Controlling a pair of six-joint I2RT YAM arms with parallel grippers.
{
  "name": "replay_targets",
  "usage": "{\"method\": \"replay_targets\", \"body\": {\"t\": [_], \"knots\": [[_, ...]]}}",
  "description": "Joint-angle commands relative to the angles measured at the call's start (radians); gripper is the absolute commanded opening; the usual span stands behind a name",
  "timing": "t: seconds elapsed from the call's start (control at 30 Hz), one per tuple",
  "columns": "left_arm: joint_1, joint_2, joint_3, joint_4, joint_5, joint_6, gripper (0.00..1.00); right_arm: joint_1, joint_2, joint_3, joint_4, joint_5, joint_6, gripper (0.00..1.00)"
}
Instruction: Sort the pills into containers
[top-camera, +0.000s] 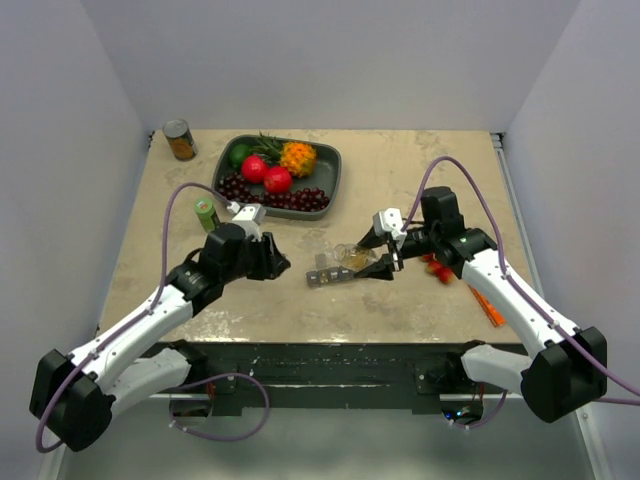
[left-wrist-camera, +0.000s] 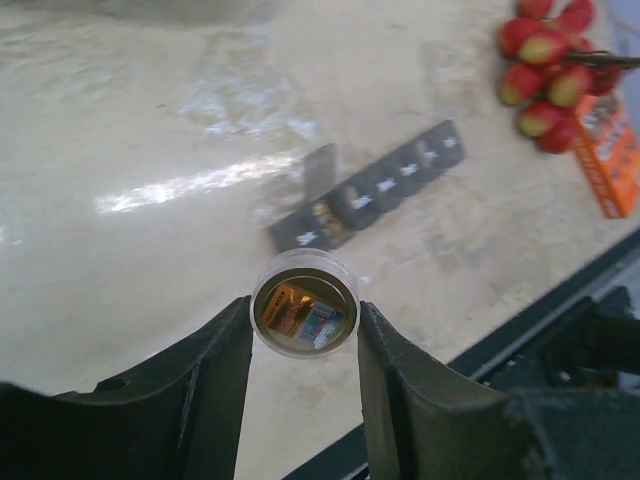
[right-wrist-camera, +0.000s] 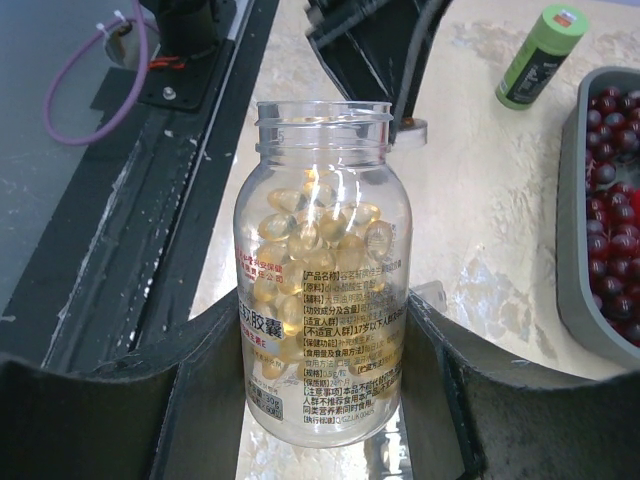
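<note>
Containers (left-wrist-camera: 372, 192): grey strip of small lidded compartments in one row, lying flat on the beige table (top-camera: 420, 190) a little in front of its middle, between the two grippers. One lid near the end closer to the left arm stands raised. A small yellowish spot shows in that compartment, too small to identify. The other lids are down.

Left gripper (left-wrist-camera: 303, 316): jaws narrowed onto a round clear cap (left-wrist-camera: 305, 268), one finger on each side. The cap is held above the table, near the strip's near end and not touching it.

Right gripper (right-wrist-camera: 322, 330): jaws clamped on the sides of a clear pill bottle (right-wrist-camera: 320, 200), whose mouth is uncapped. Pills (right-wrist-camera: 318, 235): yellow translucent capsules, heaped inside the bottle. In the top view the bottle is tipped over with its mouth toward the left arm, just beside the strip's end nearer the right arm.

Surroundings: green bottle (top-camera: 206, 213) beside the left arm. Dark grey tray (top-camera: 336, 170) of fruit at the rear. Tin can (top-camera: 180, 140) in the rear left corner. Red fruits (left-wrist-camera: 550, 65) and an orange box (left-wrist-camera: 612, 150) lie by the right arm.
</note>
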Motion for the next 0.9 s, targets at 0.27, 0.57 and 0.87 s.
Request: {"method": "replay_targets", "body": {"t": [0.27,0.57,0.87], "knots": [[-0.003,-0.011,-0.106,0.611,0.479,-0.269,0.1,-0.004,0.027,0.0,-0.071,0.076,-0.122,0.0],[-0.005,0.01,-0.106,0.691,0.514,-0.308,0.09,-0.004,0.031,0.0,-0.08,0.11,-0.134,0.0],[-0.005,0.05,-0.1,0.749,0.535,-0.335,0.09,-0.002,0.033,0.003,-0.08,0.135,-0.135,0.0]]}}
